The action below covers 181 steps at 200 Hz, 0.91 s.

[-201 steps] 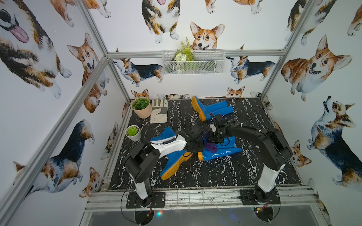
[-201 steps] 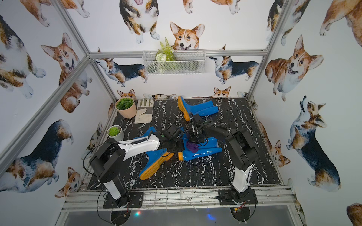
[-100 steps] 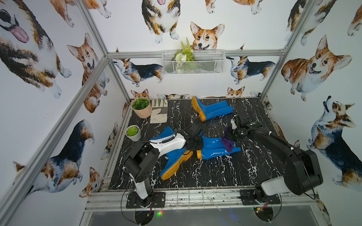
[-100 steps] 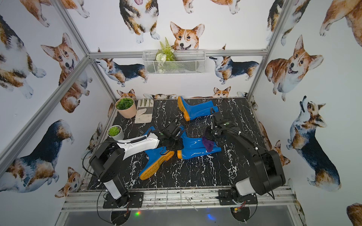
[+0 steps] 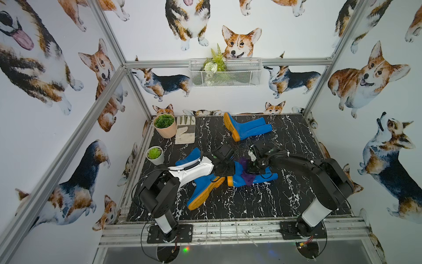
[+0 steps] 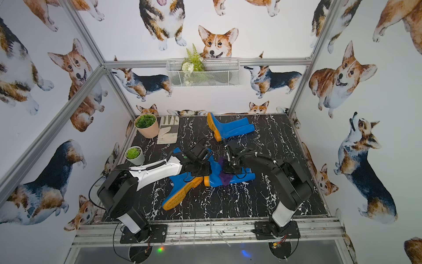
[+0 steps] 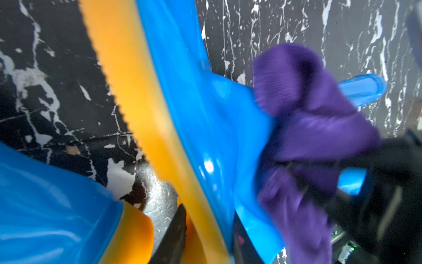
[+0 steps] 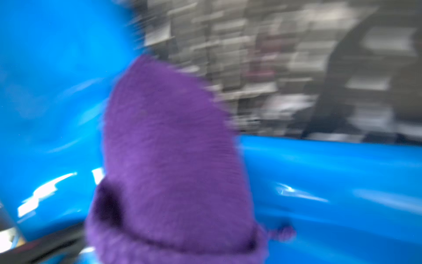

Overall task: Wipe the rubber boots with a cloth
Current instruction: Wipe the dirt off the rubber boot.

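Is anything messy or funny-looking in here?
No boot stands upright: the back boots lie on their sides, and the front boot lies askew, sole showing, beside the middle boot, draped with the purple cloth. Nothing looks spilled.

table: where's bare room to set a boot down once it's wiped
Bare table runs along the front edge, between the arm bases and the boot showing its orange sole. Another free patch lies in the back right corner, beside the back boots. The middle is crowded: the held boot, cloth, left gripper, right gripper.
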Tool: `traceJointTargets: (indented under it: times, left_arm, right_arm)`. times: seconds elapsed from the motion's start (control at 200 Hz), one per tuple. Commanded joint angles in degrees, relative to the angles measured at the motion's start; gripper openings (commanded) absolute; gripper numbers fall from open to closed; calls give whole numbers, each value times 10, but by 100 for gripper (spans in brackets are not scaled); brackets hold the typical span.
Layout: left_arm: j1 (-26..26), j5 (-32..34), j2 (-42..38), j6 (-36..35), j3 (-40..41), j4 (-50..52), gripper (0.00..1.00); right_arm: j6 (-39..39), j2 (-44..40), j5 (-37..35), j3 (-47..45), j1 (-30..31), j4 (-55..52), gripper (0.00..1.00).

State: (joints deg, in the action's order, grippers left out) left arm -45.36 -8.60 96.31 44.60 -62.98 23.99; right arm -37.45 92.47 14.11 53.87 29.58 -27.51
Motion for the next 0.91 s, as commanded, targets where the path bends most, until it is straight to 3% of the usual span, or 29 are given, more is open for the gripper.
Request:
traceJointTargets:
  times: [0.0,0.125,0.225,0.365,0.511,0.641,0.826,0.901]
  left_arm:
    - [4,6,-9,10,0,-31,0]
    - [5,2,-9,14,1,-41,0]
    - [5,0,-9,17,-3,-45,0]
    - [5,-6,-5,22,-8,-48,0]
    - [5,-7,-9,24,-9,-45,0]
    - [5,5,-28,22,-5,-40,0]
    - [6,3,-37,25,1,-48,0]
    - [7,-3,-36,23,2,-56,0]
  right_arm:
    - [16,-76,-18,-51,-104,-56,0]
    - [38,-128,-56,-32,-108,-101,0]
    - [30,-138,-105,8,-15,-102,0]
    - [13,-61,-103,80,117,-72,0]
    - [11,21,-77,111,154,-60,0]
    - [14,17,-64,57,117,-46,0]
    - [-6,-103,0,-84,-90,-35,0]
    - [14,-164,-17,-90,-127,-57,0]
